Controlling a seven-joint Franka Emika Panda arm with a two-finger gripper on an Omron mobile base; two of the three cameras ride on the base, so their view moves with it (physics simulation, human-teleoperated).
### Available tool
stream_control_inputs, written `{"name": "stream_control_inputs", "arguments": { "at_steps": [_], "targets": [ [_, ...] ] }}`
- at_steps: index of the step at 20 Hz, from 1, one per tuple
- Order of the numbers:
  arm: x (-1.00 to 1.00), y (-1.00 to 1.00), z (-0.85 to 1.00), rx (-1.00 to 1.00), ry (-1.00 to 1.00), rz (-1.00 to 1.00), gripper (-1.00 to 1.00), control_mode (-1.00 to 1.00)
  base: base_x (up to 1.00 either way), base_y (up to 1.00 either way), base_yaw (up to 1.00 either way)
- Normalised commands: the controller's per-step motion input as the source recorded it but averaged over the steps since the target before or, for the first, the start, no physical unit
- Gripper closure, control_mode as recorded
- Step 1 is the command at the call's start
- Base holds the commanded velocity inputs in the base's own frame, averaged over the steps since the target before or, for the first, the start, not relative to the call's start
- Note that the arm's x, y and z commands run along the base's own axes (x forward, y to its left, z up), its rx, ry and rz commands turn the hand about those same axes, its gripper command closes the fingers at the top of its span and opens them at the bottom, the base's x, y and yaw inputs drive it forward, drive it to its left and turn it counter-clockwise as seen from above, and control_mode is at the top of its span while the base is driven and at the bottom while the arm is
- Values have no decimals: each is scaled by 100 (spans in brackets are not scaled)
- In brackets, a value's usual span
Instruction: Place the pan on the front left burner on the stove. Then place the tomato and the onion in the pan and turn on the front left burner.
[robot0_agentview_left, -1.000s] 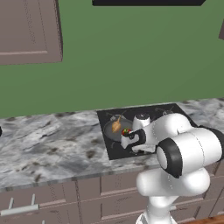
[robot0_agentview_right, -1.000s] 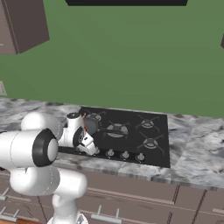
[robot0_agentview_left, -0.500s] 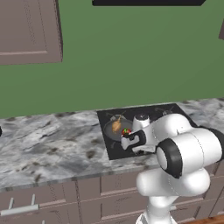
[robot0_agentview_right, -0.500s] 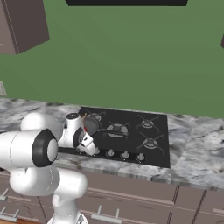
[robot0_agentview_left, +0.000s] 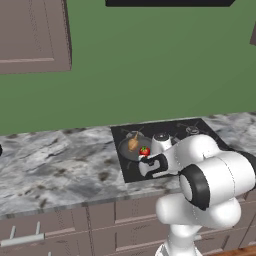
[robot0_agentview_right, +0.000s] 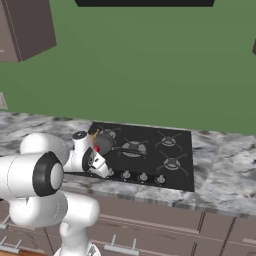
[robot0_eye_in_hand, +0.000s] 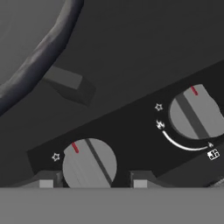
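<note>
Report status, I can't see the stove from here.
Gripper open, fingertips either side of a knob. Tomato and onion sit in the pan on the stove. Nothing blocking the knob.

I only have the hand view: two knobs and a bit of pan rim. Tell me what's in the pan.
Observer: The tomato and the onion both lie in the pan, seen from the left base view.
Operator: Confirm which burner the pan is on.
Observer: In the right base view the pan sits at the stove's front left corner, its handle pointing right toward the middle.
Operator: Count the knobs for me.
Observer: The right base view shows about four knobs in a row along the front edge; the gripper is at the leftmost end of that row.
</note>
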Motion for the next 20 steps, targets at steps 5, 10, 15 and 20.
{"name": "stream_control_inputs", "arguments": {
  "at_steps": [5,10,15,20],
  "targets": [
    [2,0,6,0,-7,-2,100,-100,0,0,0],
    [9,-1,0,0,-9,0,100,-100,0,0,0],
    [5,-26,0,0,-9,17,100,-100,0,0,0],
    [0,-57,-1,0,-12,36,100,-100,0,0,0]
  ]
}}
